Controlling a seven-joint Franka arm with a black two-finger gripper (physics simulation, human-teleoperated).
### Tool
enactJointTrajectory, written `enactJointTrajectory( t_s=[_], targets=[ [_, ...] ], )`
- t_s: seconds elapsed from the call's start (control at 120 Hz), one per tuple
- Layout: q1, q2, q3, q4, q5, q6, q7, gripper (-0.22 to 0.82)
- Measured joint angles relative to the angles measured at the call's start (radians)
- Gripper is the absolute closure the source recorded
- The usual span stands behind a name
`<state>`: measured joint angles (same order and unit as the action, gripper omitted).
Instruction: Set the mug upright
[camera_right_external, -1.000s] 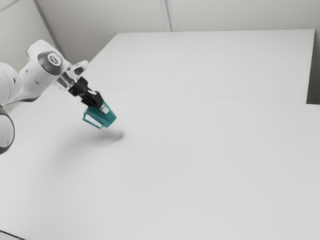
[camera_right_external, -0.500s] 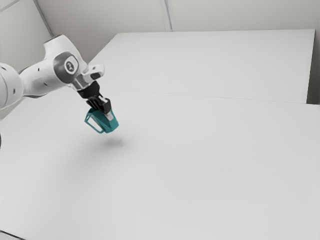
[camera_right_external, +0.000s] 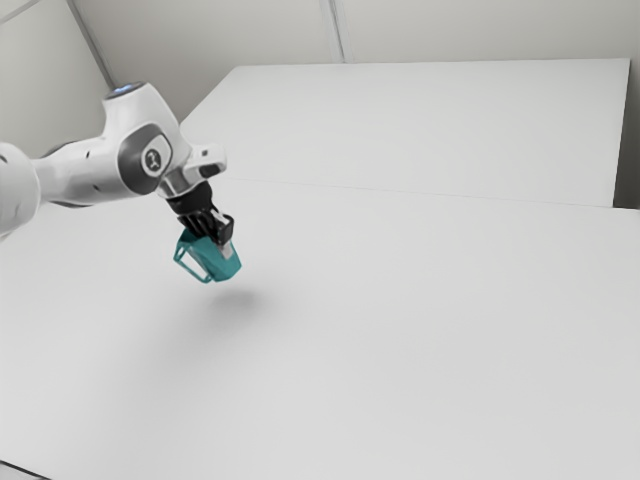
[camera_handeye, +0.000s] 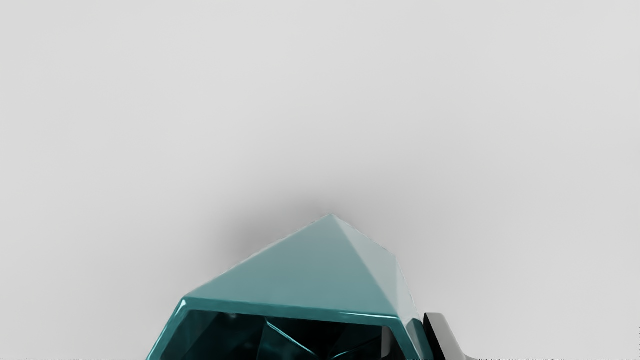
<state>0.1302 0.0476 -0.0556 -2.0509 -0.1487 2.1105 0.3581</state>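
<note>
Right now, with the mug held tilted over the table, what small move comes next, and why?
I'd probably turn the gripper slightly to level the mug before lowering: it hangs tilted, and its shadow falls apart from it on the table.

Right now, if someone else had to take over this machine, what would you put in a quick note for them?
Hand: closed on the mug, pinching its wall, one finger inside and one outside.
Mug: held in the air above the table, its shadow on the surface below. It is tilted, open end toward the hand.
Done: mug gripped and off the table.
Left: level the mug, set it down on its base, then let go and back away. I'd suggest not opening the hand before the base rests flat, as the mug would probably drop and tip.
</note>
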Motion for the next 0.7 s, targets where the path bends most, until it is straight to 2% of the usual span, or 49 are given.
enactJointTrajectory(
  t_s=[0.7],
  targets=[
    [-0.018, -0.085, -0.066, -0.184, 0.061, 0.079, -0.231, 0.78]
  ],
)
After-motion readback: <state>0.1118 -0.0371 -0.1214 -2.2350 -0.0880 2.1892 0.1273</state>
